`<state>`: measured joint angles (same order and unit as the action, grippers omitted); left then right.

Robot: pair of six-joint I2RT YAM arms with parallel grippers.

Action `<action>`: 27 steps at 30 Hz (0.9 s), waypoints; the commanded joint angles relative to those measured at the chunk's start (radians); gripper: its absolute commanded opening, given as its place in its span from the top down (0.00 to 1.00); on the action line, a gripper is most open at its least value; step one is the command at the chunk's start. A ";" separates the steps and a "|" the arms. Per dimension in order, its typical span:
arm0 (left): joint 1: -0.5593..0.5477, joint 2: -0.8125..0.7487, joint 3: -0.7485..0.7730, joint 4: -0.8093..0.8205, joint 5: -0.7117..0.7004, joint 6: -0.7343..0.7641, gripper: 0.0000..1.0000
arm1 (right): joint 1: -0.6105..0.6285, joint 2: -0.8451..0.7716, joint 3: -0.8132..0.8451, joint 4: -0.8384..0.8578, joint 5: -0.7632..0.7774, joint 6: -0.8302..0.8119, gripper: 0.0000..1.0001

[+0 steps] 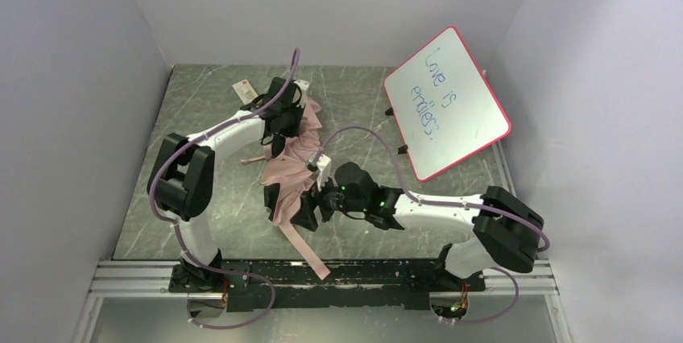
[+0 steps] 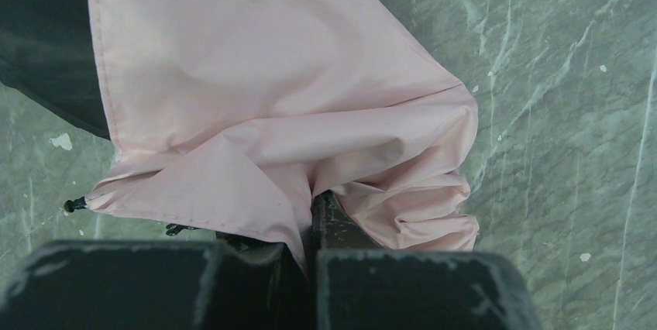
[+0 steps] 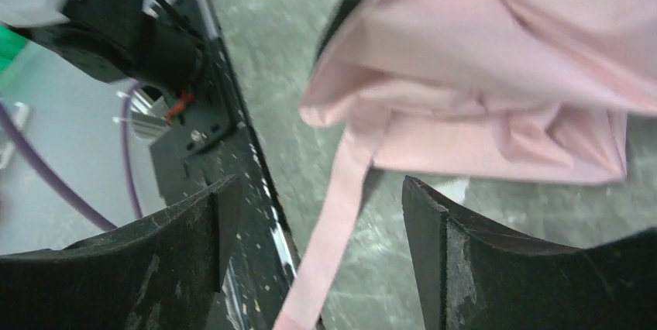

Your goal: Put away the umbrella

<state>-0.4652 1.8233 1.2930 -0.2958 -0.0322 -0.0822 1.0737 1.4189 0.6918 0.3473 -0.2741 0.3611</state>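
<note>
The umbrella (image 1: pixel 291 167) lies collapsed on the marble table, a crumpled bundle of pale pink fabric with black showing at its edges. A long pink strap (image 1: pixel 308 250) trails from it toward the near rail. My left gripper (image 1: pixel 287 117) sits at the bundle's far end. In the left wrist view it (image 2: pixel 314 218) is shut with a fold of pink fabric (image 2: pixel 256 97) pinched between the jaws. My right gripper (image 1: pixel 308 212) is at the bundle's near end. In the right wrist view it (image 3: pixel 318 210) is open, with the strap (image 3: pixel 335 221) hanging between the fingers without touching them. The shaft and handle are hidden.
A pink-framed whiteboard (image 1: pixel 447 101) with blue writing leans at the back right. A small white object (image 1: pixel 244 89) lies at the back left by the left gripper. The black mounting rail (image 1: pixel 338 274) runs along the near edge. White walls enclose the table.
</note>
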 commanded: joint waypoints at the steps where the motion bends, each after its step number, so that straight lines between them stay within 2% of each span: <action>1: 0.007 0.007 0.016 0.033 0.023 0.005 0.92 | -0.006 0.037 -0.056 -0.071 0.019 -0.006 0.23; 12: 0.008 0.007 0.010 0.031 0.023 0.008 0.93 | -0.003 0.326 -0.021 0.188 -0.032 0.191 0.35; 16: 0.007 0.009 0.012 0.032 0.023 0.007 0.93 | -0.001 0.409 -0.007 0.259 -0.065 0.223 0.35; 21: 0.007 0.009 0.014 0.028 0.023 0.007 0.93 | 0.002 0.457 0.025 0.271 -0.115 0.222 0.41; 27: 0.007 0.014 0.016 0.032 0.027 0.003 0.93 | 0.004 0.468 0.039 0.234 -0.144 0.212 0.56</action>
<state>-0.4652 1.8236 1.2930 -0.2958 -0.0315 -0.0822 1.0714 1.8580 0.7204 0.6308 -0.3874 0.5766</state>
